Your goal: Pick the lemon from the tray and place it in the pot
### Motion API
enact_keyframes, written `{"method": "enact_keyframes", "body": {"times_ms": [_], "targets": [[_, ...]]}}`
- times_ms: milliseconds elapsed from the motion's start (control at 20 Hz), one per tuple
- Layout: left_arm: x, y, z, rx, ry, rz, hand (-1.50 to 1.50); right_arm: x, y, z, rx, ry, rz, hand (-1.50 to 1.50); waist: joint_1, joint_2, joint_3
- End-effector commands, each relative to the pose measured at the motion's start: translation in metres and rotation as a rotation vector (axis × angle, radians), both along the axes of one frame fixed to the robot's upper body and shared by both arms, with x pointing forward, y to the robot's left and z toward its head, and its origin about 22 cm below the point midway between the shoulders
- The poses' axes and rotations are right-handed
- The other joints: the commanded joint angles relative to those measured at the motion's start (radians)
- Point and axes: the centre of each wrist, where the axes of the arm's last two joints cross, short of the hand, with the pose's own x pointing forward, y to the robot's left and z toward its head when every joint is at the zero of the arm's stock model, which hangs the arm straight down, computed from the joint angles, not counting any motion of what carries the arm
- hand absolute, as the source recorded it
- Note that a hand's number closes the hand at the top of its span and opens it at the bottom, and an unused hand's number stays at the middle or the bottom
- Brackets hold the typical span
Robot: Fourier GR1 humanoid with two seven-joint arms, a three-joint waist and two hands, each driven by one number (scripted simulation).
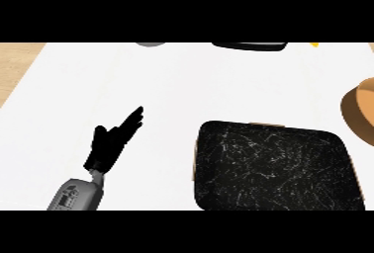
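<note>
fingers (130, 123) stretching out straight on the left hand (110, 146), gripping nothing, hovering over the white table (219, 84). sitting just right of it: black tray (277, 168). lemon not showing anywhere. brown pot (359, 113) peeking in at right edge.

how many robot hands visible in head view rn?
1. The left hand is over the white counter, left of the black tray, fingers straight, holding nothing. The right hand is out of frame.

White counter (190, 84); grey object (150, 44) and black object (251, 46) at far edge.
</note>
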Motion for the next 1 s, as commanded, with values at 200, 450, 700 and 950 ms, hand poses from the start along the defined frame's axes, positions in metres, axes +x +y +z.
{"method": "enact_keyframes", "body": {"times_ms": [200,450,700,950], "targets": [[-0.005,0.001,-0.002,-0.007,0.001,0.023,0.00,0.036,0.024,-0.042,-0.303,0.186,0.059,1.50,-0.015,-0.009,-0.004],[-0.008,0.018,-0.009,-0.002,0.012,0.017,0.00,0.044,0.022,-0.069,-0.449,0.380,-0.063,-1.50,-0.014,-0.005,-0.003],[-0.001,0.001,0.002,0.001,-0.002,0.063,0.00,0.081,0.056,-0.084,-0.160,0.396,0.080,-1.50,-0.049,-0.013,-0.003],[-0.003,0.020,0.001,-0.001,0.010,0.056,0.00,0.096,0.068,-0.078,0.312,0.328,0.161,-1.50,-0.061,-0.021,-0.003]]}}
